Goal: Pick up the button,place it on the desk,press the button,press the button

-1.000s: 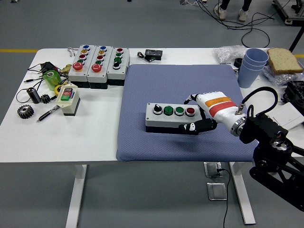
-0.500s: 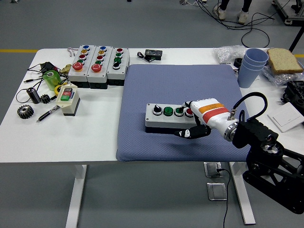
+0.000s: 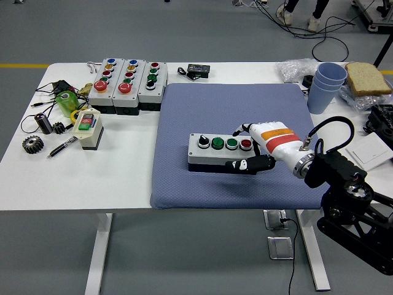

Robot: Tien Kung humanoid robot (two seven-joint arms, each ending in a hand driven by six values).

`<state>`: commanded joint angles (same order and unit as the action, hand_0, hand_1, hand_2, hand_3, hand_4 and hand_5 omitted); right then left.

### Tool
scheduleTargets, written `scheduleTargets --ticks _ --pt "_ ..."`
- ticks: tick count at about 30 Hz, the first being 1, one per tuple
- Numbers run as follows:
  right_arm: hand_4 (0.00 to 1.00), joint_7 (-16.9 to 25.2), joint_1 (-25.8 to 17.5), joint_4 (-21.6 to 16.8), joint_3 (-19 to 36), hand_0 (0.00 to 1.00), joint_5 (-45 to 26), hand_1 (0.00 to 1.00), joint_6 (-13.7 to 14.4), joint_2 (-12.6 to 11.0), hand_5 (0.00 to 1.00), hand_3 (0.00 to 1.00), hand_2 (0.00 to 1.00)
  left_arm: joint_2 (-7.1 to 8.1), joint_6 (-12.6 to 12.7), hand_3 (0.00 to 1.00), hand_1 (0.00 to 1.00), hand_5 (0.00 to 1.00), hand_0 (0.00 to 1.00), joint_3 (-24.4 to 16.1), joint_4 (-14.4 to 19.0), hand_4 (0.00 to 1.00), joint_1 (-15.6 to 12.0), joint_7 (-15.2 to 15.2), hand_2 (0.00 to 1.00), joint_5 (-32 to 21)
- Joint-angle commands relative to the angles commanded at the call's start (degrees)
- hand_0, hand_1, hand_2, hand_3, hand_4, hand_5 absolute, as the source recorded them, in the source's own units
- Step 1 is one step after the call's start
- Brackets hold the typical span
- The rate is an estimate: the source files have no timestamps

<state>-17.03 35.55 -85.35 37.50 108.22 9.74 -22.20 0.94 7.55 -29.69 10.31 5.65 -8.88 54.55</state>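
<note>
Button box (image 3: pixel 221 150) beside right hand (image 3: pixel 261 147)

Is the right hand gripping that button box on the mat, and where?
Cannot tell. The right hand sits at the button box's right end, thumb along its front side, but a closed grip isn't visible.

Button box (image 3: pixel 221 151) on blue mat (image 3: pixel 233 117), near the table's (image 3: pixel 123 178) middle — right hand (image 3: pixel 261 147) at its right end, fingers curled.
</note>
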Motion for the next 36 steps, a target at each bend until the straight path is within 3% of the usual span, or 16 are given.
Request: scheduleTargets --ticks 1,2,5,8,9,14,15,20,36 --pt "0.938 1.6 -0.57 -0.46 1.64 0.108 -2.53 0.002 1.71 -0.23 0.672 0.711 0.223 0.0 -0.01 0.594 0.657 0.651 0.623 -0.04 0.0 0.343 -0.06 -0.01 0.677 0.02" --pt "0.914 2.15 -0.71 -0.57 2.2 0.551 -4.61 0.542 2.29 -0.28 0.589 0.816 0.633 0.01 -0.01 0.592 0.658 0.651 0.623 -0.05 0.0 0.343 -0.07 -0.01 0.677 0.03" --pt "0.914 7.73 -2.41 -0.64 6.49 0.551 -11.68 0.542 6.75 -0.29 0.589 0.816 0.633 -0.03 -0.04 0.592 0.658 0.651 0.623 -0.17 0.0 0.343 -0.12 -0.07 0.677 0.34" --pt "0.914 12.81 -3.82 -0.92 9.22 0.551 -18.75 0.542 8.06 -0.53 0.589 0.816 0.633 -0.02 -0.06 0.592 0.658 0.651 0.623 -0.25 0.0 0.343 -0.16 -0.09 0.677 0.52" --pt "0.863 14.38 -4.39 -1.11 10.19 0.834 -21.36 0.781 8.15 -0.66 0.478 0.816 0.859 -0.03 -0.07 0.591 0.658 0.651 0.624 -0.33 0.0 0.343 -0.18 -0.11 0.677 0.63" --pt "0.863 18.58 -6.94 -1.67 16.01 0.834 -33.28 0.781 8.04 -1.25 0.478 0.816 0.859 -0.01 -0.01 0.591 0.658 0.651 0.624 0.01 0.0 0.343 -0.21 -0.01 0.677 0.16" --pt "0.824 19.25 -7.54 -1.66 17.4 0.821 -35.51 0.77 8.33 -1.34 0.419 0.778 0.824 0.0 -0.02 0.591 0.658 0.652 0.624 0.05 0.0 0.343 -0.18 0.01 0.676 0.1" --pt "0.824 20.38 -10.14 -1.06 22.97 0.821 -47.8 0.77 9.11 -1.6 0.419 0.778 0.824 0.0 0.01 0.591 0.658 0.652 0.624 0.18 0.0 0.343 -0.04 0.07 0.676 -0.1" --pt "0.807 19.81 -15.5 1.28 26.92 0.81 -84.89 0.749 7.46 -0.99 0.41 0.734 0.775 0.05 0.05 0.593 0.657 0.651 0.624 0.81 0.0 0.343 0.27 0.17 0.677 -0.57"
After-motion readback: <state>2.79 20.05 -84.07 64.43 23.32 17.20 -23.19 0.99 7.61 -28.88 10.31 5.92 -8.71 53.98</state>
